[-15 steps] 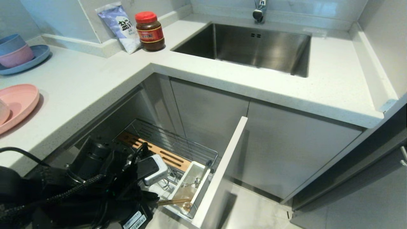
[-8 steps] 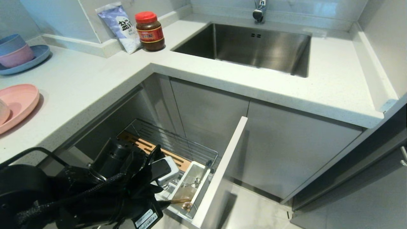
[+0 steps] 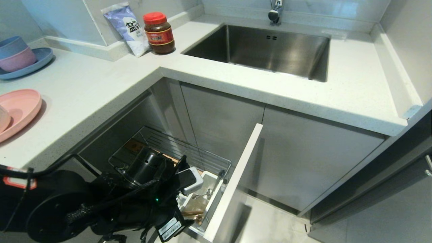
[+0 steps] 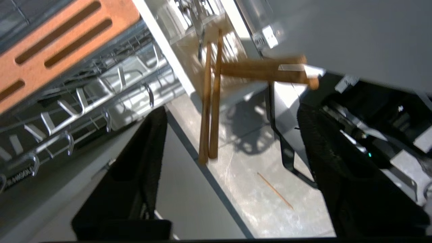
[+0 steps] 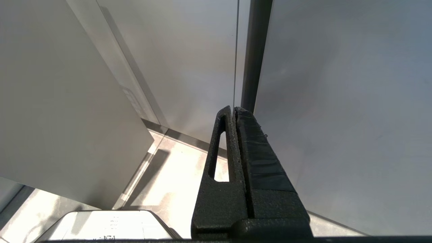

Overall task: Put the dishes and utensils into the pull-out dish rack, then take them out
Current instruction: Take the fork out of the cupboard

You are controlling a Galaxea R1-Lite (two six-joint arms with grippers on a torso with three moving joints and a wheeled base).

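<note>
Table rounds the sink; my head and left wrist views show chopsticks beyond my parted left fingers; right fingers together.

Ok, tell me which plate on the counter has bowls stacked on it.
The blue plate, far back on the counter's left; it carries the stacked bowls. The pink plate nearer the robot doesn't.
</note>
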